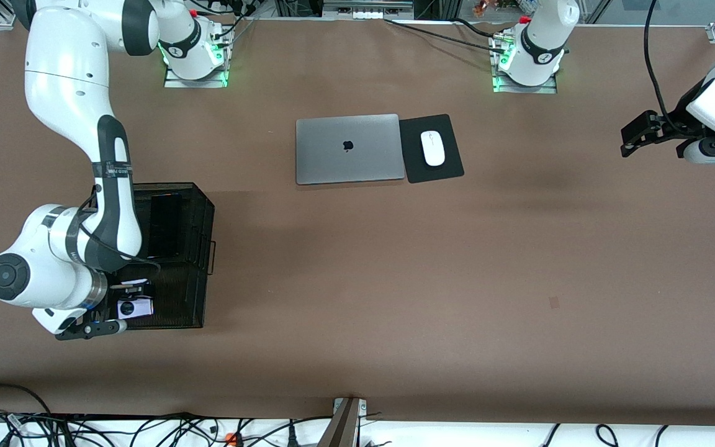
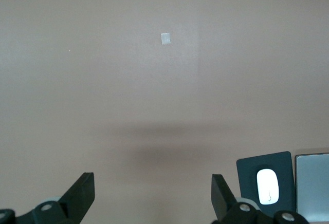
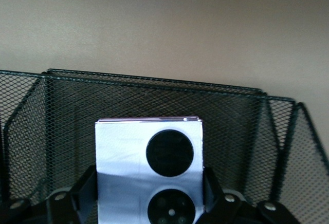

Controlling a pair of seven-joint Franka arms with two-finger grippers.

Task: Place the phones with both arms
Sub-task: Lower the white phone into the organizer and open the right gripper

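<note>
Wide brown table [image 1: 395, 279], black mesh basket [image 1: 199, 217] at the right arm's end, long black slab phone [image 1: 165, 223] lying inside. Right gripper [image 3: 149, 193] sits in the basket, fingers opening around the lavender-white flip phone [image 3: 149, 157], a stiff, slick thing best pinched across its side edges. Left gripper [image 2: 151, 196] waits over bare table, fingers spread, empty.

Right arm bends down at its end of the table, toward the front edge; right gripper [image 1: 126, 308] low, fingers [image 3: 87, 185] opening around something pale. Left arm waits raised at its end, near the back edge; left gripper [image 1: 634, 138] spread wide, holding nothing.
</note>
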